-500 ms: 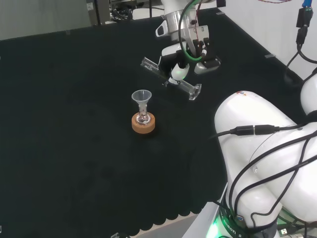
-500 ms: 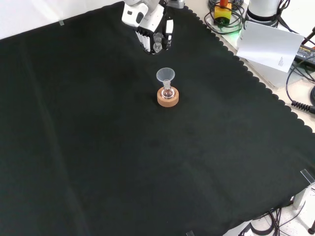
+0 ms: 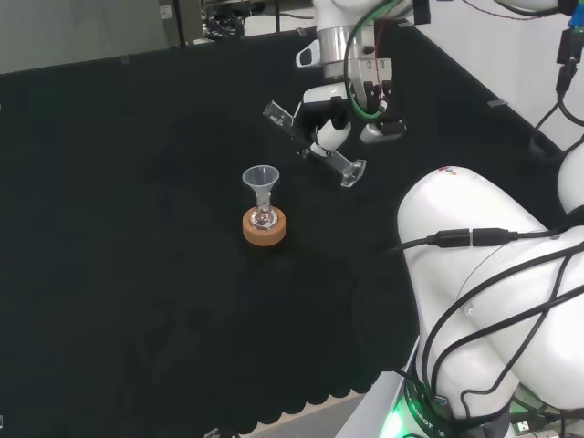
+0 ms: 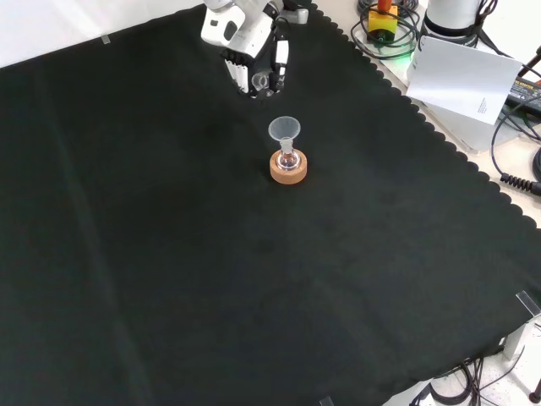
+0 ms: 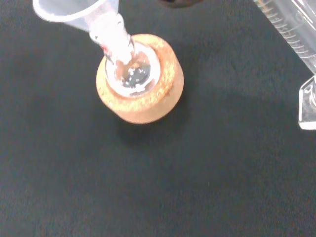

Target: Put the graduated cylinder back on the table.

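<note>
Transport is the step in hand: the black and white robot hand [image 3: 336, 123] carries the clear plastic graduated cylinder [image 3: 315, 146] in the air above the black cloth counter [image 3: 137, 228], its fingers [image 3: 326, 137] curled round the tube near its middle. In the head view the cylinder lies tilted well off upright, its long axis running from about ten o'clock to four o'clock, with the flat foot at the lower, four o'clock end and the open mouth up at ten o'clock. It hangs at about one o'clock from the small clear glass flask with a clear funnel in its neck [image 3: 261, 187], which sits in a round cork ring stand [image 3: 265, 227] near by. In the wrist view the graduated wall and foot of the cylinder [image 5: 306, 74] pass beside the cork ring without touching it. Setting it down likely calls for turning the wrist until the foot faces the cloth, lowering over a bare patch clear of the funnel, and only then letting the fingers go.
</note>
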`<action>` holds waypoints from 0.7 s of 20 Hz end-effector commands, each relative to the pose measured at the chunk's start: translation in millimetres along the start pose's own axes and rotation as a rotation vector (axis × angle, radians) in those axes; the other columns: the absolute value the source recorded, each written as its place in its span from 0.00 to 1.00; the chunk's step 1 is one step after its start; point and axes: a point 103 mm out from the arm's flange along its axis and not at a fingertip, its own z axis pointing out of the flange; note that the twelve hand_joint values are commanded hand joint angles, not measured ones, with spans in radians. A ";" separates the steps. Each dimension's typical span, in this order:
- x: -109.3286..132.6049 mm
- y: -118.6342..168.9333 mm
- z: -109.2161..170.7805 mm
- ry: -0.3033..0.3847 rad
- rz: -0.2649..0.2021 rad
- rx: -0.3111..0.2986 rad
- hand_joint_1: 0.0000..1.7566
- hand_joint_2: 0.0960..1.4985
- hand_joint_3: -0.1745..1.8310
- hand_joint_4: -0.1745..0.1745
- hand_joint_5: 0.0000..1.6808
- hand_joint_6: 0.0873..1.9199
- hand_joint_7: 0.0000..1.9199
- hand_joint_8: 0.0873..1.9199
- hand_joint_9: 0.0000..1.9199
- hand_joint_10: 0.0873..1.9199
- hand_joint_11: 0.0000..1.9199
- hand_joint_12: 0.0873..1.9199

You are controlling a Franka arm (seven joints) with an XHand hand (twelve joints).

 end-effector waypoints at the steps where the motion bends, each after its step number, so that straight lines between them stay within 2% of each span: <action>1: -23.2 19.8 10.2 0.083 -0.041 -0.129 0.71 0.74 0.09 0.00 0.55 0.54 0.50 0.54 0.73 0.00 0.59 0.40; 6: -35.1 43.3 13.1 0.139 -0.075 -0.208 0.71 0.74 0.09 0.00 0.55 0.54 0.50 0.54 0.73 0.00 0.59 0.40; 10: -49.6 60.3 11.5 0.236 -0.133 -0.275 0.71 0.74 0.09 0.00 0.55 0.54 0.50 0.54 0.73 0.00 0.59 0.40; 14: -55.7 76.3 6.7 0.243 -0.159 -0.333 0.71 0.74 0.09 0.00 0.55 0.54 0.50 0.54 0.73 0.00 0.59 0.40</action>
